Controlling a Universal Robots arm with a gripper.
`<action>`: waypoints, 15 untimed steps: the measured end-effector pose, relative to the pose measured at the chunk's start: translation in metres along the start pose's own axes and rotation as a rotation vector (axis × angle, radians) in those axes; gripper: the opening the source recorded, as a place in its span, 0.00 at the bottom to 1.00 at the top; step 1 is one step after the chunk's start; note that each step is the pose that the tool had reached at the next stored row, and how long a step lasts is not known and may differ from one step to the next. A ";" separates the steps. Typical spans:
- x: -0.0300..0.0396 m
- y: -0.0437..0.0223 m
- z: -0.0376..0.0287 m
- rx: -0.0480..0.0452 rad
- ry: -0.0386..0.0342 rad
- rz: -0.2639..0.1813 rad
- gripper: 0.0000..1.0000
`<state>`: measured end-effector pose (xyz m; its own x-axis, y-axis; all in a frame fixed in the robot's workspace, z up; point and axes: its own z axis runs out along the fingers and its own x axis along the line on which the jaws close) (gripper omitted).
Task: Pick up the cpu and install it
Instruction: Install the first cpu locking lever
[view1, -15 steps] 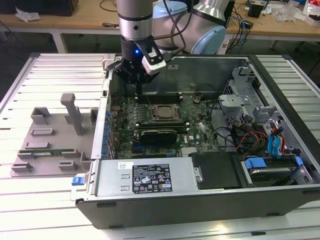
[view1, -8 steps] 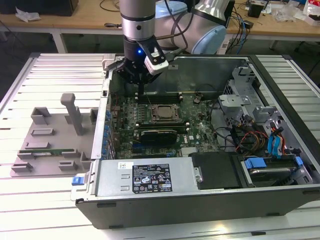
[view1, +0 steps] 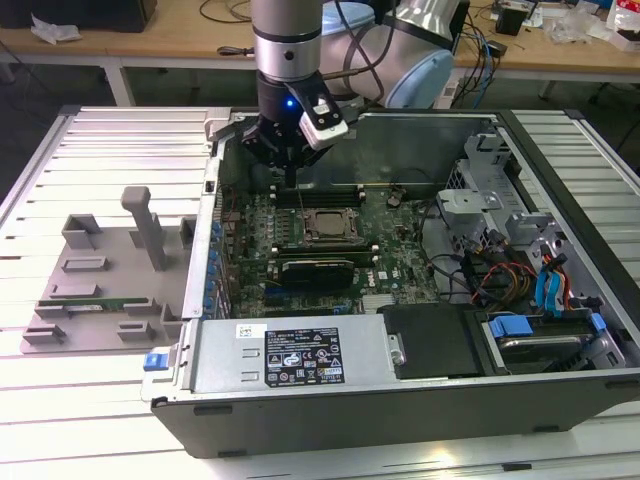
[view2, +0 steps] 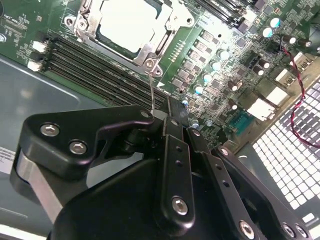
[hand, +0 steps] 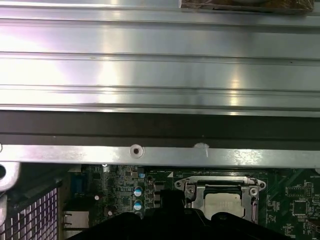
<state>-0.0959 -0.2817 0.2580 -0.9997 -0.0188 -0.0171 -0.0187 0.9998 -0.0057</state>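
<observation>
The cpu (view1: 325, 226) lies flat in its motherboard socket inside the open computer case, its silvery top showing through the metal socket frame (view2: 167, 27). Both wrist views show the cpu (view2: 127, 22) (hand: 220, 202) seated there. My gripper (view1: 290, 178) hangs just behind the socket, toward the case's back wall, with its black fingers drawn together. In the second wrist view the thin wire socket lever (view2: 151, 87) rises from the frame's corner and ends at my gripper (view2: 162, 116) tips, which are shut on it.
A grey fixture tray (view1: 100, 280) holding a green memory stick (view1: 95, 297) sits at the exterior view's left. The case's front wall (view1: 300, 360), drive bays and coloured cables (view1: 520, 270) ring the board. Memory slots (view2: 95, 65) run beside the socket.
</observation>
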 end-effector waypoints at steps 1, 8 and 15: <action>-0.0006 0.0000 0.0000 0.0001 0.0000 0.000 0.11; -0.0134 -0.0003 0.0006 0.0001 0.0004 0.000 0.11; -0.0268 -0.0005 0.0024 -0.0001 0.0011 0.000 0.11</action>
<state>-0.0691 -0.2817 0.2561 -0.9997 -0.0188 -0.0161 -0.0187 0.9998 -0.0057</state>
